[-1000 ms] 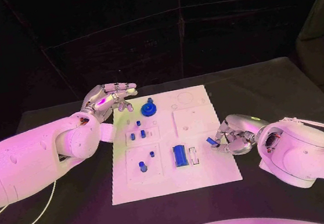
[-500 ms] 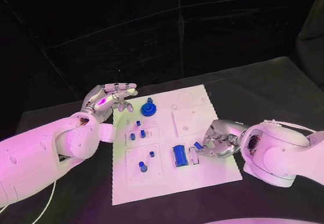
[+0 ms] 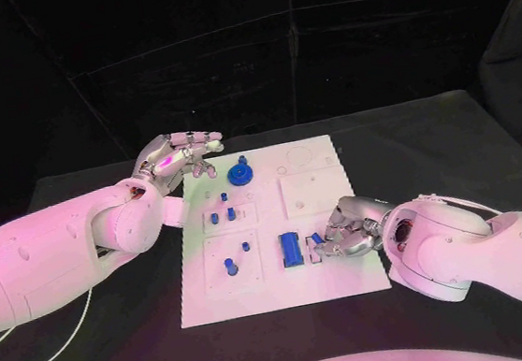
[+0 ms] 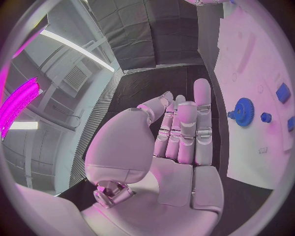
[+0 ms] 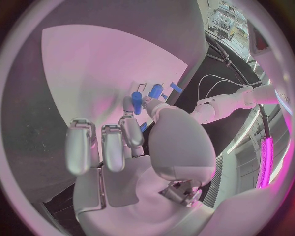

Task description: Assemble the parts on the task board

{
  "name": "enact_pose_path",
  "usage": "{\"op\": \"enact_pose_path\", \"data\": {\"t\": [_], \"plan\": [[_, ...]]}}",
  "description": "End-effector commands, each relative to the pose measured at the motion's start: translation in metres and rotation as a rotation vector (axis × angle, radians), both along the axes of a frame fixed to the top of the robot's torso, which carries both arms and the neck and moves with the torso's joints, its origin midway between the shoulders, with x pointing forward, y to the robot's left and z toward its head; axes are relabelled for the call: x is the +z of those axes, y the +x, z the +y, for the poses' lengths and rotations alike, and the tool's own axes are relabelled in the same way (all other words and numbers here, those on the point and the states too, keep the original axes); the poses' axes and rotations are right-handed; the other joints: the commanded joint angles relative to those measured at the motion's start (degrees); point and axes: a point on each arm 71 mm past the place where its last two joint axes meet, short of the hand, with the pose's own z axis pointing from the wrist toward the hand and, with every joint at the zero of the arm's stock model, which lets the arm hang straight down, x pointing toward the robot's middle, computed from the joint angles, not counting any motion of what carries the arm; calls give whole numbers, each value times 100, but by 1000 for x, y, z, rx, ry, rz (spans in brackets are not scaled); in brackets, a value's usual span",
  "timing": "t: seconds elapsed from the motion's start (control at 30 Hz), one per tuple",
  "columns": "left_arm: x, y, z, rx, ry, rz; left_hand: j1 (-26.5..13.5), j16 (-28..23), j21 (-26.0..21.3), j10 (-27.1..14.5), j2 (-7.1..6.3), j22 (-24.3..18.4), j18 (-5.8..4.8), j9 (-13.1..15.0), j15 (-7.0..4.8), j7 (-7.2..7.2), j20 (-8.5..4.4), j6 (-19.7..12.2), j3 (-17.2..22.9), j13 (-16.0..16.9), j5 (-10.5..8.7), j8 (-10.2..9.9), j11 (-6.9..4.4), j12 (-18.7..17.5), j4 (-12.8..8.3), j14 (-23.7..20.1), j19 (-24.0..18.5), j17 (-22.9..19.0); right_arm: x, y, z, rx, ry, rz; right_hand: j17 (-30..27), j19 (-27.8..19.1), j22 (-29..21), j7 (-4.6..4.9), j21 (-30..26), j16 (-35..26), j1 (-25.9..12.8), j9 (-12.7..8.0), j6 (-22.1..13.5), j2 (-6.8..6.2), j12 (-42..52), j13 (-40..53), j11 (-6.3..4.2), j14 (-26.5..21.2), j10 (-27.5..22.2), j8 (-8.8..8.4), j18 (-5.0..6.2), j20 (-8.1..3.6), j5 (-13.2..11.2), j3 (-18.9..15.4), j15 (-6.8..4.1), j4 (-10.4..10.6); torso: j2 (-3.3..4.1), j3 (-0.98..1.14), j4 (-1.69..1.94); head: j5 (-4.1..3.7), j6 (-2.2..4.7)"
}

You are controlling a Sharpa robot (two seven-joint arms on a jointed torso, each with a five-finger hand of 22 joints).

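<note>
Here the black table (image 3: 472, 134) carries the white board (image 3: 332, 272), which lies between the two arms. The left arm (image 3: 43, 266) reaches along the board's left side, and the right arm (image 3: 492, 244) comes in at the board's near right corner.

The left hand (image 3: 175, 158) hovers just off the board's far left corner, its fingers (image 4: 184, 132) extended and lying side by side with nothing in them. In the left wrist view the board's edge runs just beside those fingers. A blue gear (image 3: 241, 175) stands on the board near this hand, a little to its right; the same gear (image 4: 244, 111) shows close to the fingertips in the wrist view.

The right hand (image 3: 347, 232) sits over the board's right half, close to the surface. It pinches a small blue peg (image 5: 136, 103) between thumb and one finger, while its other fingers (image 5: 92, 147) hang straight and apart from the pinch. In the head view the peg (image 3: 315, 240) shows at the hand's left edge.

Just left of the right hand a blue block (image 3: 290, 249) stands in a recess of the board. Further left, well apart from that hand, several small blue pegs (image 3: 230, 266) stand on the board's left half, between the two hands.
</note>
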Motion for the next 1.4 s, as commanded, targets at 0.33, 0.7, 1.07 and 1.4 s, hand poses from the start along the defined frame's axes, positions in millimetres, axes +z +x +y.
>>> {"op": "enact_pose_path", "data": {"t": [0.33, 0.7, 1.07, 1.4], "plan": [[1, -1, -1, -19, -7, 4, -25, 27, -41, -31, 59, -10, 38, -1, 14, -4, 4, 5, -20, -9, 29, 30, 1, 26, -9, -45, -8, -11, -4, -1, 8, 28, -22, 21, 597, 35, 160, -10, -37, -30, -77, 8, 37, -1, -24, -9, -7, 384, -43, 25, -19, -34, 63, -3, -18, 28, 4, -2, -1, 0, -6], [1, -1, -1, -22, -8, 6, -23, 26, -42, -32, 63, -10, 38, -1, 14, -5, 4, 5, -17, -10, 30, 31, 0, 26, -9, -47, -9, -16, -5, 1, 11, 35, -16, 19, 627, 48, 188, -14, -24, -12, -252, 25, 72, -25, 18, 27, -11, 393, -9, 38, -25, -39, 46, -81, -23, 93, 1, 0, 1, 15, -18], [1, -1, -2, -27, -8, 11, 2, 32, -44, -39, 100, -11, 39, 0, 12, -6, 3, 6, 11, -11, 31, 34, -3, 32, -17, -51, -9, -20, -6, 4, 9, 13, -15, 6, 617, 48, 183, -12, -31, -22, -634, 38, 101, -76, 12, 29, -6, 394, 2, 34, -24, -38, -417, -303, -19, 345, 1, -1, 2, 15, -11], [0, -1, -2, -31, -8, 16, 34, 37, -43, -43, 114, -9, 41, 0, 9, -6, 1, 5, 37, -12, 31, 36, -4, 37, -39, -53, -9, -24, -6, 6, 10, 7, -13, 1, 580, 40, 165, -13, -51, -53, -986, 48, 75, -310, -32, 11, -3, 385, -19, 3, -21, -42, 100, -1032, -21, 524, 4, 4, -4, 24, -14]]}}
